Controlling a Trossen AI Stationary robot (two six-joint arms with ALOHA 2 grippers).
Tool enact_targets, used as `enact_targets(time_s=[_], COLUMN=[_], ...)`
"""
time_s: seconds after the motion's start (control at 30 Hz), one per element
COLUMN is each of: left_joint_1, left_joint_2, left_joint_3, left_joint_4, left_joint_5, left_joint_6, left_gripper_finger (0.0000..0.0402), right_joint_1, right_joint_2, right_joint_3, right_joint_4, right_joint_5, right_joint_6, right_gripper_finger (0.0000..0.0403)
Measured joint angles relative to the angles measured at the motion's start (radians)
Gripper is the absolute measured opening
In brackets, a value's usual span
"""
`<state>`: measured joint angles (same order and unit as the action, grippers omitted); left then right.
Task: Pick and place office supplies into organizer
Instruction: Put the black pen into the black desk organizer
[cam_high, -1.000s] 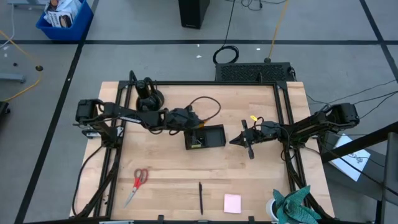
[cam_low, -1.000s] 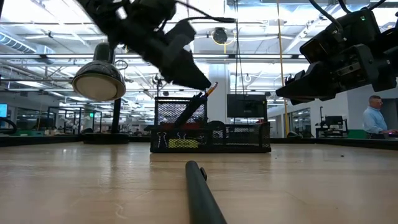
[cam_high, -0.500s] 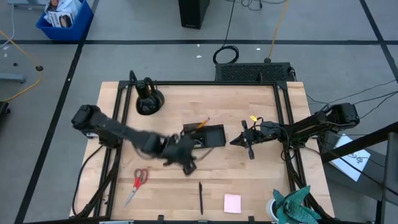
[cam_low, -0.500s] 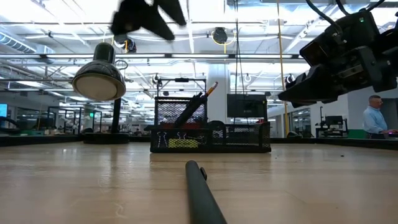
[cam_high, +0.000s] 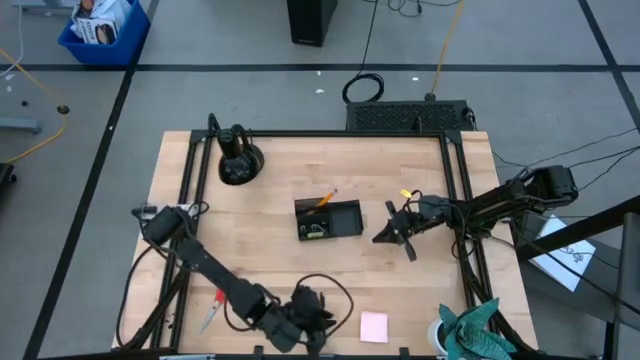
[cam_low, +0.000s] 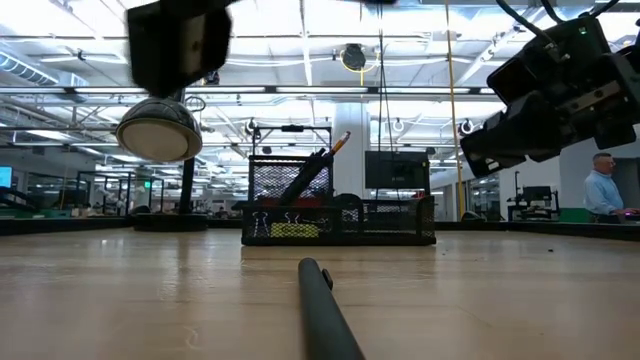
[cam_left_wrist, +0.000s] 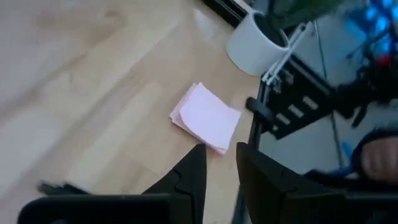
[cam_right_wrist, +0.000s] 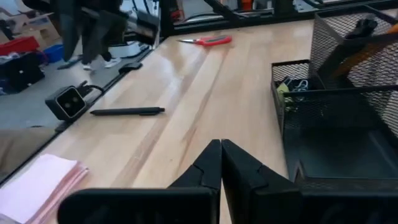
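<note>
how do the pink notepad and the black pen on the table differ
The pink notepad is a flat square stack; the black pen is a long thin stick. The notepad is pale pink, the pen dark. In the high view the notepad shows in full, while the left arm hides the pen. Both lie flat on the wooden table, outside the organizer.
</note>
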<state>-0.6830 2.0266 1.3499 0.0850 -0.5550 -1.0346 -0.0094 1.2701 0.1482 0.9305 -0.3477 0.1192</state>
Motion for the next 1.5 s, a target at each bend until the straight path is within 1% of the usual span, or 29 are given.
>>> enact_targets(time_s=[0.03,0.1,0.13,0.17,0.27,0.37,0.4,0.47,0.53,0.63,0.67,0.7,0.8,0.83,0.9,0.97,1.0,1.07,1.17,1.37,1.5], left_joint_1=[0.005,0.025,0.04,0.053,0.072,0.08,0.084,0.095,0.096,0.084,0.08,0.078,0.079,0.08,0.078,0.075,0.073,0.069,0.068,0.068,0.065], left_joint_2=[0.012,0.032,0.037,0.046,0.082,0.13,0.144,0.186,0.208,0.246,0.257,0.274,0.315,0.33,0.342,0.346,0.348,0.352,0.366,0.377,0.378], left_joint_3=[0.001,0.017,0.022,0.035,0.111,0.223,0.256,0.334,0.404,0.513,0.545,0.577,0.641,0.657,0.671,0.669,0.669,0.664,0.664,0.664,0.664], left_joint_4=[0.01,-0.001,-0.016,-0.026,-0.017,-0.005,-0.032,-0.106,-0.28,-0.5,-0.57,-0.6,-0.677,-0.674,-0.676,-0.689,-0.693,-0.762,-0.796,-0.819,-0.835], left_joint_5=[-0.013,-0.02,-0.02,-0.015,-0.001,0.069,0.085,0.102,0.099,0.099,0.101,0.109,0.148,0.157,0.164,0.164,0.164,0.175,0.19,0.259,0.292], left_joint_6=[-0.062,-0.264,-0.321,-0.324,-0.206,-0.094,-0.065,-0.034,-0.035,-0.098,-0.115,-0.126,-0.107,-0.09,-0.068,-0.065,-0.078,-0.097,-0.131,-0.139,-0.181], left_gripper_finger=[0.0093,0.0093,0.0093,0.0093,0.0092,0.0092,0.0092,0.0092,0.0092,0.0088,0.0081,0.0072,0.0032,0.0018,0.0006,0.0007,0.0007,0.0003,0.0003,0.0002,0.0001], right_joint_1=[0.004,0.008,0.011,0.013,0.013,0.013,0.011,0.011,0.011,0.011,0.011,0.011,0.011,0.011,0.011,0.011,0.011,0.011,0.011,0.011,0.011], right_joint_2=[0.0,0.0,0.0,0.0,0.0,0.0,0.0,0.0,0.0,0.0,0.0,0.0,0.0,0.0,0.0,0.0,0.0,0.0,0.0,0.0,0.0], right_joint_3=[0.0,0.0,0.0,0.0,0.0,0.0,0.0,0.0,0.0,0.0,0.0,0.0,0.0,0.0,0.0,0.0,0.0,-0.001,-0.001,-0.001,-0.001], right_joint_4=[-0.002,-0.008,-0.007,-0.007,0.007,0.04,0.052,0.072,0.085,0.084,0.083,0.077,0.066,0.061,0.058,0.053,0.05,0.049,0.021,-0.002,-0.008], right_joint_5=[0.001,0.002,0.003,0.003,0.003,0.004,0.004,0.005,0.005,0.005,0.005,0.005,0.006,0.006,0.006,0.006,0.006,0.005,0.005,0.005,0.005], right_joint_6=[0.0,0.0,0.0,-0.006,-0.029,-0.053,-0.06,-0.078,-0.084,-0.086,-0.087,-0.087,-0.085,-0.084,-0.078,-0.077,-0.066,-0.051,-0.049,-0.051,-0.051], right_gripper_finger=[0.0004,0.0004,0.0004,0.0004,0.0004,0.0004,0.0004,0.0004,0.0004,0.0004,0.0004,0.0004,0.0004,0.0004,0.0004,0.0004,0.0004,0.0004,0.0004,0.0004,0.0004])
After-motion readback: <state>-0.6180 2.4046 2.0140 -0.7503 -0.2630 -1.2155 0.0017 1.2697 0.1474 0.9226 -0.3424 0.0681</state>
